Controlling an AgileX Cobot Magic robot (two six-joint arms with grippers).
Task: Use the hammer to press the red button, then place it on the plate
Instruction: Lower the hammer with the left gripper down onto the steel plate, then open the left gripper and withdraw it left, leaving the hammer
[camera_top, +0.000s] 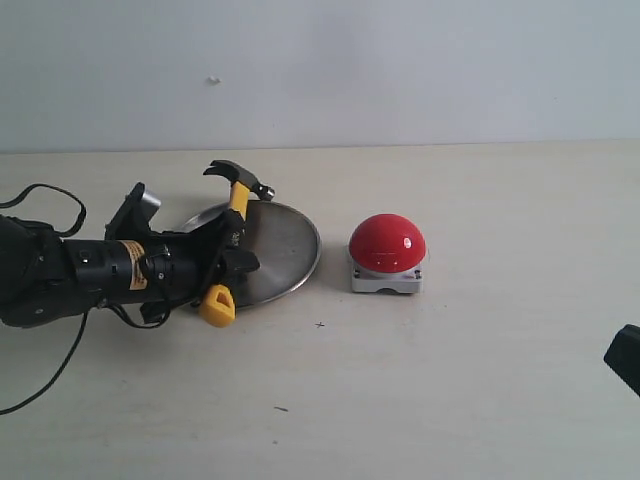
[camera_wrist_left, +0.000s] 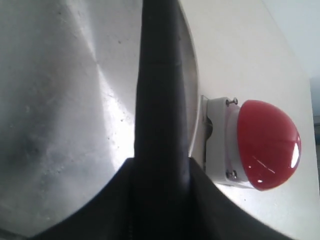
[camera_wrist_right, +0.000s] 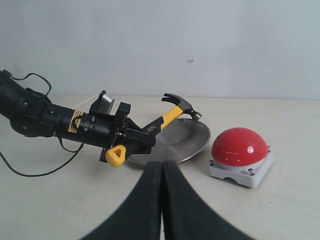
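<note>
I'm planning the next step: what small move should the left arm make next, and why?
Probably lower the hammer onto the plate and open to release it: the left gripper grips its handle, with the head raised over the plate.

white lettering runs along the black grip of the hammer (camera_wrist_right: 159, 123) in the right wrist view (it looks like "deli", too small to be sure). a yellow sticker (camera_top: 133, 265) on the left arm (camera_top: 90, 270) carries unreadable print.
</note>
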